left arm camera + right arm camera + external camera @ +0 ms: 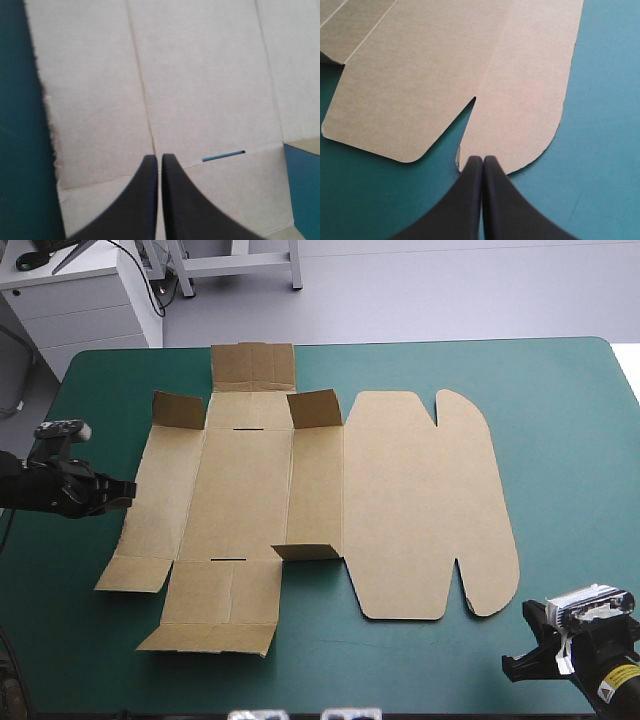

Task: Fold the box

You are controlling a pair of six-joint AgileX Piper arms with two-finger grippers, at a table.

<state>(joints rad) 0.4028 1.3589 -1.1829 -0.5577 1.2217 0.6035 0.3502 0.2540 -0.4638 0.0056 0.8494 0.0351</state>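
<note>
- My left gripper (128, 490) is closed, its black fingers pressed into one point. It sits at the left edge of the box (400, 500) and points across the board. It does not touch the sheet.
- In the left wrist view a crease runs away from the tip, and a short slot (224, 156) is cut in the board just beside it.
- My right gripper (482, 157) is closed as well, holding only itself, near the desk's near right corner. Its tip points at the rounded tab (530, 100) of the lid, beside the notch (470, 107) cut into that edge.
- The brown box lies opened out in the middle of the desk (560, 440). The broad lid panel is toward my right arm, and the base and wall panels are toward my left.
- Most of the sheet is flat. Two small far flaps (316, 408) stand up at the far side, and one near flap (310, 551) stands up at the near side.
- The teal-green cover shows all around the board.
</note>
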